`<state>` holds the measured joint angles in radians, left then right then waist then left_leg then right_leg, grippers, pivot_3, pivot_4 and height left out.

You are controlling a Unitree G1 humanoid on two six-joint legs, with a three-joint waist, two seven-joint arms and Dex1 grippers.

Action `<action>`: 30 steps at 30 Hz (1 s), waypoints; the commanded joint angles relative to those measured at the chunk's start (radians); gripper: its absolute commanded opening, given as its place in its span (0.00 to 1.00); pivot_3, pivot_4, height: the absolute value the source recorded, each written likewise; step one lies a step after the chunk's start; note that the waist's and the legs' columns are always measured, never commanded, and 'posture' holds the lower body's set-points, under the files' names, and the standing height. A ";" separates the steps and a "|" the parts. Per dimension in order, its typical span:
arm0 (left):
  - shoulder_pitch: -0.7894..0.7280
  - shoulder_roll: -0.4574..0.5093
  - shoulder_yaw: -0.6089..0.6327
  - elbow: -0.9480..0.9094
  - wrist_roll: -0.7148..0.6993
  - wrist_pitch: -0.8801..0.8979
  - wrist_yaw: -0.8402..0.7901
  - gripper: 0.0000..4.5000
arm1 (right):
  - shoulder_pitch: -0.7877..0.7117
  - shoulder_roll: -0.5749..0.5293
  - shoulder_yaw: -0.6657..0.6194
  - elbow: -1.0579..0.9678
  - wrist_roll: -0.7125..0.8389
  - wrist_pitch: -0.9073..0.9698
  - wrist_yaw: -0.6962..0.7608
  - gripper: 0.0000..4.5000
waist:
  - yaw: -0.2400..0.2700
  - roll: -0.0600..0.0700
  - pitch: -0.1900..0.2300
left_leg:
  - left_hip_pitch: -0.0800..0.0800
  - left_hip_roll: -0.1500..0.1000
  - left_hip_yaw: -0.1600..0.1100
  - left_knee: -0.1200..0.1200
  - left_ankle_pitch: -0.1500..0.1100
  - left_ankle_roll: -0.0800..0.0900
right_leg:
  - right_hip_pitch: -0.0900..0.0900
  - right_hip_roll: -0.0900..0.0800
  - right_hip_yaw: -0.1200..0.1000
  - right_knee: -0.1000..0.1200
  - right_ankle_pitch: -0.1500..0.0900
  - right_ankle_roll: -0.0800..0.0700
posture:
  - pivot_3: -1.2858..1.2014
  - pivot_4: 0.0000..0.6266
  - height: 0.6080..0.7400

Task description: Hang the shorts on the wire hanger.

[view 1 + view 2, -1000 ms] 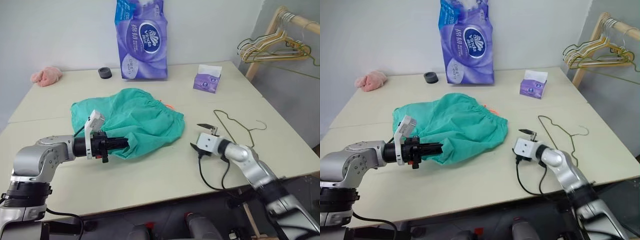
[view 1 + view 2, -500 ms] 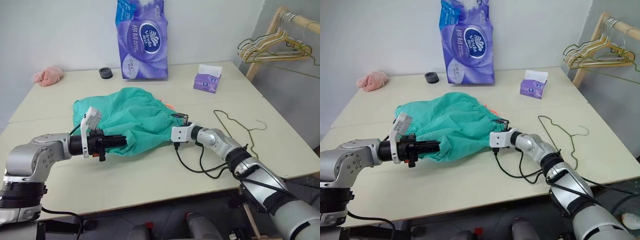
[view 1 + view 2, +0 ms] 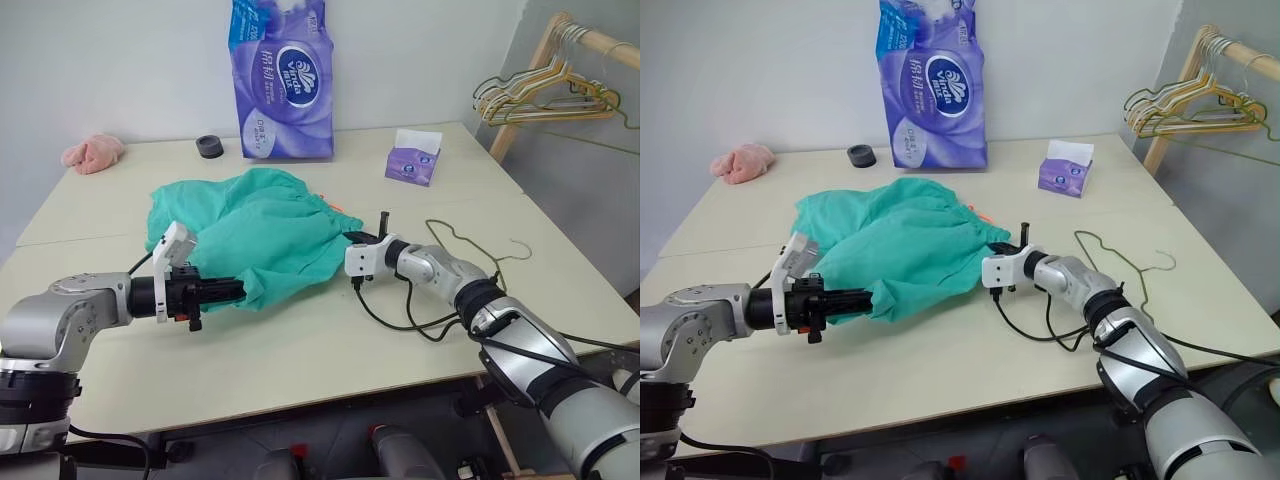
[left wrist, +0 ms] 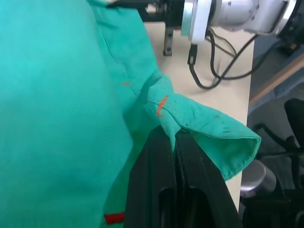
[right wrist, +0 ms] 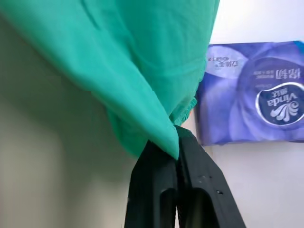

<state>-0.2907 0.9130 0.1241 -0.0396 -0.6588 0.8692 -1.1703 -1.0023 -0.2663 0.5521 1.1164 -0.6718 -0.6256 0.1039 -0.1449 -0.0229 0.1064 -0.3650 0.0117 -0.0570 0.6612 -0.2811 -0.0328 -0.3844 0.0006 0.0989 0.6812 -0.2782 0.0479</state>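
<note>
1. The shorts (image 3: 262, 229) are soft teal-green cloth, rumpled into loose folds, and lie across the middle of the table (image 3: 300, 350). A gathered waistband edge faces the far side, where a bit of bright orange drawstring (image 3: 333, 207) peeks out.
2. The left gripper (image 3: 238, 290) has its two black fingers pressed together on a stitched hem at the near left corner of the shorts. In the left wrist view that hem (image 4: 199, 124) bunches into a tight fold above the fingers (image 4: 154, 180), with small orange stitches in the seam.
3. The right gripper (image 3: 352, 238) is pinched shut on the right edge of the shorts. In the right wrist view the cloth (image 5: 142, 71) drapes down to a point caught between the flat black fingers (image 5: 199, 175).
4. The wire hanger (image 3: 470, 250) is thin olive-green metal, a triangle with a curved hook. It lies flat on the table just beyond the right arm, apart from the shorts.
5. The table is pale and smooth, with a seam running across it.
6. At the far edge stands a tall glossy purple pack of tissue paper (image 3: 282, 80). A small black ring (image 3: 208, 146) lies to its left and a fuzzy pink lump (image 3: 93, 152) further left.
7. A small purple tissue packet (image 3: 413, 160) sits on the far right part of the table.
8. Beyond the table's right side, a bundle of gold and green wire hangers (image 3: 540, 100) hangs from a wooden rail (image 3: 590, 40).
</note>
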 commanded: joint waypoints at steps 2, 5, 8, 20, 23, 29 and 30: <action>-0.007 0.010 -0.014 0.012 0.020 -0.031 -0.020 0.00 | 0.006 -0.037 -0.026 -0.090 0.029 -0.045 0.012 0.00 | -0.001 0.000 0.000 | 0.000 0.000 0.000 0.000 0.000 0.000 | 0.000 0.000 0.000 0.000 0.000 0.000 | 0.50 0.08 1.00; -0.008 0.008 -0.043 0.021 0.045 -0.052 -0.029 0.00 | 0.051 -0.089 -0.021 -0.168 0.024 -0.058 0.038 0.00 | 0.000 0.000 0.000 | 0.000 0.000 0.000 0.000 0.000 0.000 | 0.000 0.000 0.000 0.000 0.000 0.000 | 0.49 0.08 1.00; -0.003 0.006 -0.088 0.009 0.064 -0.068 -0.054 0.00 | 0.121 -0.172 -0.029 -0.270 0.033 -0.057 0.106 0.00 | 0.004 0.000 0.000 | -0.001 0.000 0.000 0.000 0.000 0.000 | 0.000 0.000 0.000 0.000 0.000 0.000 | 0.49 0.09 1.00; 0.010 0.084 -0.321 0.032 0.226 -0.276 -0.298 0.00 | 0.627 -0.581 -0.136 -1.242 0.327 0.400 0.820 0.00 | -0.005 0.002 0.001 | 0.000 0.001 0.002 0.001 0.000 0.000 | 0.000 0.002 0.001 -0.001 -0.004 0.001 | 0.46 0.12 1.00; 0.019 0.118 -0.375 0.094 0.329 -0.432 -0.357 0.00 | 0.696 -0.618 -0.159 -1.449 0.381 0.571 0.934 0.00 | -0.008 0.002 0.001 | 0.001 0.002 0.003 0.001 0.000 0.000 | 0.001 0.003 0.001 0.000 -0.006 0.004 | 0.46 0.12 1.00; 0.050 0.140 -0.439 0.211 0.480 -0.701 -0.408 0.00 | 0.782 -0.645 -0.137 -1.701 0.433 0.823 1.072 0.00 | 0.000 0.002 0.001 | 0.000 0.002 0.005 0.001 0.000 0.000 | 0.001 0.004 0.000 -0.001 -0.007 0.003 | 0.46 0.12 1.00; 0.057 0.142 -0.441 0.216 0.485 -0.720 -0.416 0.00 | 0.788 -0.645 -0.134 -1.719 0.434 0.845 1.081 0.00 | 0.001 0.002 0.001 | -0.001 0.002 0.006 0.001 0.000 0.000 | 0.000 0.003 0.000 -0.001 -0.007 0.002 | 0.46 0.12 1.00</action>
<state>-0.2534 1.0172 -0.3008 0.1460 -0.2462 0.1950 -1.5652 -0.2124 -0.8871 0.4409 -0.5632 -0.2459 0.1649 1.1553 -0.1437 -0.0212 0.1075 -0.3658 0.0144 -0.0513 0.6622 -0.2814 -0.0324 -0.3843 0.0038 0.0986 0.6800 -0.2861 0.0501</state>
